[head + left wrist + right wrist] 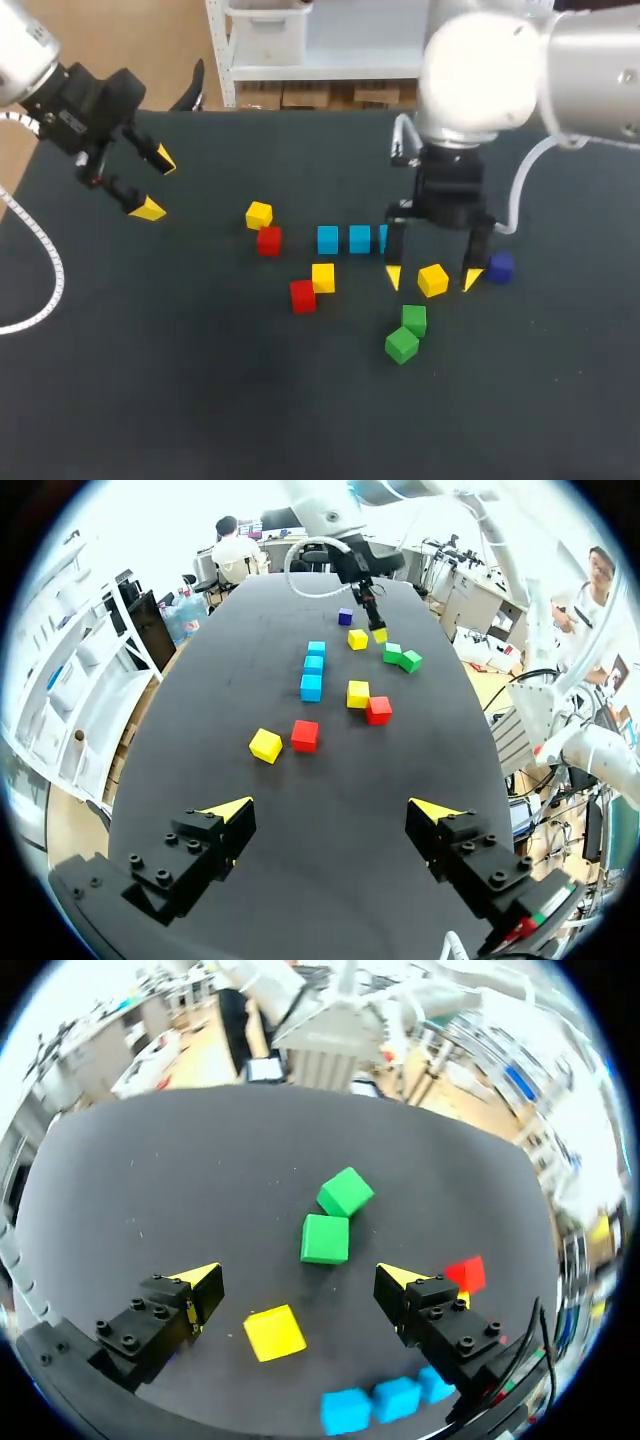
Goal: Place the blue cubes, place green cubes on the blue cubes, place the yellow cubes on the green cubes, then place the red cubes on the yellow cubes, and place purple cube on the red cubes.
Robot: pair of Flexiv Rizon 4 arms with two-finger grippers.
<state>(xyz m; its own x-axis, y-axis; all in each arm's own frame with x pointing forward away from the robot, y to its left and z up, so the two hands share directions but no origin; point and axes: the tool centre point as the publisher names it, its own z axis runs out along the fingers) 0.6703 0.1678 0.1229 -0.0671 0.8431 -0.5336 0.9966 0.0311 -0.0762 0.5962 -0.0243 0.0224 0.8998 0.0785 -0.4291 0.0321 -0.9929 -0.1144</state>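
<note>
Three blue cubes (328, 239) sat in a row. Right gripper (432, 278) had its fingers wide, straddling a yellow cube (433, 282) without touching it. Green cubes (414, 319) lay just at its 6 o'clock, so it was nearer. Left gripper (156, 185), also wide, hung far off at 10 o'clock.

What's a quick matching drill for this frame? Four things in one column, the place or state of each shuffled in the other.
Things:
1. purple cube
2. blue cubes
3. green cubes
4. left gripper

Places or states:
A. three in a straight row
B. open, with nothing in it
C. a pair close together, nearer the robot than the right gripper
D. alone, just outside the right gripper

Pairs: 1-D, 2-A, 3-C, 4-B.
</note>
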